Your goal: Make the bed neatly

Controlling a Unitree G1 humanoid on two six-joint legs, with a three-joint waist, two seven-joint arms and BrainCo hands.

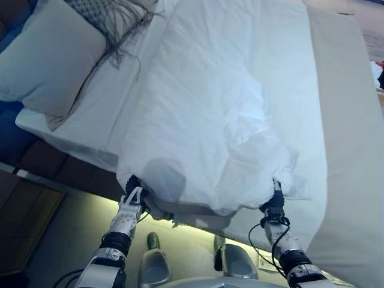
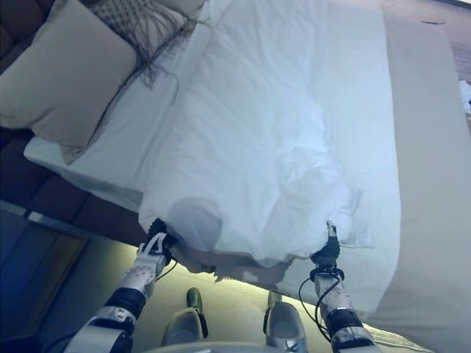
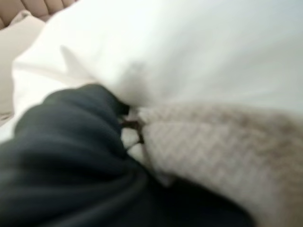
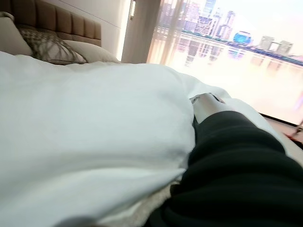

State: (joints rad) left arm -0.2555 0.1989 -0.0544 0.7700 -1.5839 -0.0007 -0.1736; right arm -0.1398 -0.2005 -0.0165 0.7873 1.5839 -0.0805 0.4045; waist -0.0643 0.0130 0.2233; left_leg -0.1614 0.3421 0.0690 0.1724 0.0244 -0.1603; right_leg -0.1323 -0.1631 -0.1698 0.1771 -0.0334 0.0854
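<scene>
Bedding is only half sorted, from where I stand. A puffy white duvet lies along the middle of the bed, its far stretch fairly flat but its near end bunched into a rumpled mound that hangs over the bed's side edge. Both of the robot's hands are at that edge, buried in the folds. The left hand reaches up under the near left corner of the duvet, and in its wrist view only the dark cover shows against white cloth and a beige woven layer; I cannot tell whether its fingers are closed on anything. The right hand sits under the lump at the near right, its fingers closed on the duvet's edge.

A broad beige strip of mattress cover runs bare along the right side of the bed, and white sheet shows on the left between the duvet and a large pale square pillow. Beside that pillow lies a grey patterned cushion with long fringe, its tassels trailing over the sheet.

By my reckoning the duvet is on the bed but not yet squared: the near end wants spreading and smoothing, the cover centring, and the pillows straightening.
</scene>
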